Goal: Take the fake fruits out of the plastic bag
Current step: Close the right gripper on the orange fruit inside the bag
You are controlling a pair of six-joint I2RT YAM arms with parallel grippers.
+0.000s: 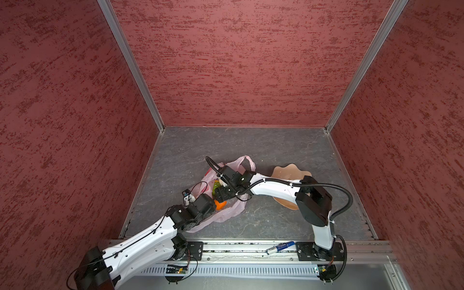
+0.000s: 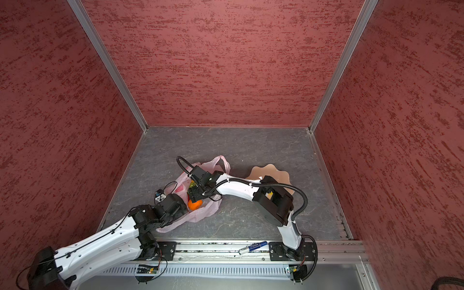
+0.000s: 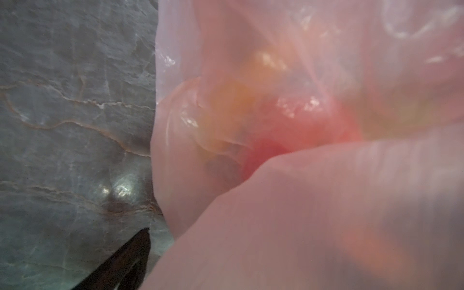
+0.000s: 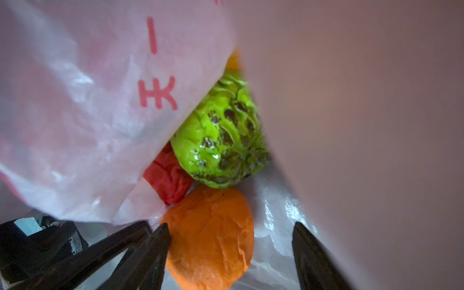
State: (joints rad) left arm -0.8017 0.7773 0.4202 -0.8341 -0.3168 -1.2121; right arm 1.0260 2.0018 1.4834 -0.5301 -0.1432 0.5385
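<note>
Pink film of the plastic bag [image 3: 313, 213] hangs right against the left wrist lens, with blurred red and yellow glowing through it. In both top views the bag lies crumpled at lower centre of the grey bench [image 1: 263, 150], a peach bowl [image 1: 288, 170] to its right. The fake fruits [image 1: 216, 189] sit inside: a green ball [image 4: 221, 140], a red ball [image 4: 168, 180] and an orange fruit [image 4: 213, 251]. The right pincer [image 4: 231, 226] is spread in the bag's mouth. The orange fruit lies between its fingers, touching one and clear of the other. The left pincer [image 1: 211, 204] is spread too, one finger [image 3: 135, 251] showing outside the film.
</note>
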